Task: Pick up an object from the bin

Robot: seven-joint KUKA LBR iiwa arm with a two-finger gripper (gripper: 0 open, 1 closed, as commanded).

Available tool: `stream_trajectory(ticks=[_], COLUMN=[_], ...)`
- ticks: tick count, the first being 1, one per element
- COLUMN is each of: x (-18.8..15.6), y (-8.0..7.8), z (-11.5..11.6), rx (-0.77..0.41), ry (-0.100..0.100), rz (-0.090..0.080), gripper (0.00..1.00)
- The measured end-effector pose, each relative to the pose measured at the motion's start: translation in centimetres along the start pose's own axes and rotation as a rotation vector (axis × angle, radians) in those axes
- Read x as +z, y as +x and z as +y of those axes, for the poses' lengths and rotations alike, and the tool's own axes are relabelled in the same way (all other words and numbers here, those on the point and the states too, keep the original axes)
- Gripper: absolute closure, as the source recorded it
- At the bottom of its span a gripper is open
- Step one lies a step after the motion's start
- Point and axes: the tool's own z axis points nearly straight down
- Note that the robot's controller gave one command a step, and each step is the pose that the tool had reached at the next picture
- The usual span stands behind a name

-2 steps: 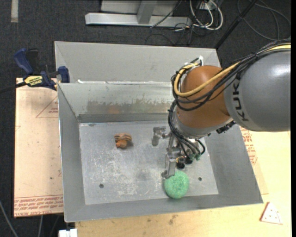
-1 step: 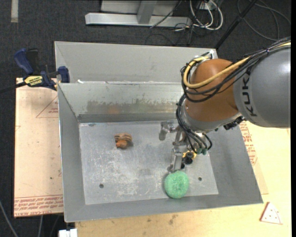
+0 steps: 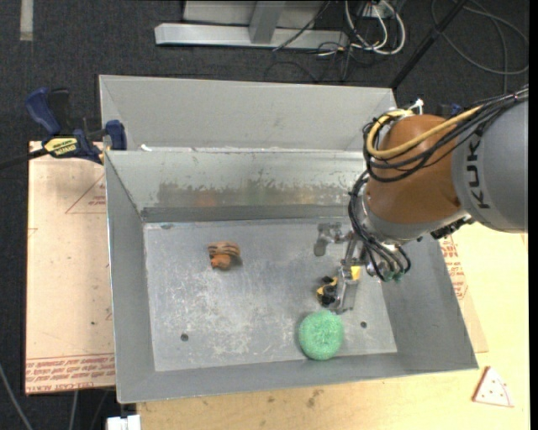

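A robot arm [image 3: 496, 168] with an orange cover [image 3: 416, 172] at its wrist reaches in from the right of the frame over a grey metal bin [image 3: 126, 277]. Its gripper [image 3: 343, 296] hangs low over the lower right of the bin floor. A small black-and-yellow thing [image 3: 326, 291] lies just left of the gripper, so close that contact cannot be judged. Whether the jaws are spread or pressed together cannot be told from this angle.

3 loose things lie on the floor of the bin. A fuzzy green ball [image 3: 320, 335] sits just below the gripper, near the front wall. A small brown lump [image 3: 224, 255] lies well apart from both, left of centre.

The floor is bare sheet metal, dull and covered in fine scratches, with 2 small holes [image 3: 183, 338], one near each front corner. The walls slope up from the floor. The back wall [image 3: 252, 189] carries a streaky, worn band along its foot.

Yellow and black cables [image 3: 395, 134] loop over the orange cover. Around the bin the room's floor is dark carpet [image 3: 50, 50]. At the top of the frame are a flat grey metal base [image 3: 244, 32] and a tangle of loose wires [image 3: 378, 25].
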Motion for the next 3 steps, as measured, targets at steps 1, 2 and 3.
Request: stream_trajectory(ticks=[1, 2, 3], x=[1.5, 5.0, 9.2], y=[2.3, 3.3, 2.4], z=[-2.8, -1.7, -3.9], rx=[0.056, -0.019, -0.165], ry=[0.005, -0.001, 0.000], rz=[0.002, 0.001, 0.003], gripper=[0.00, 0.00, 1.00])
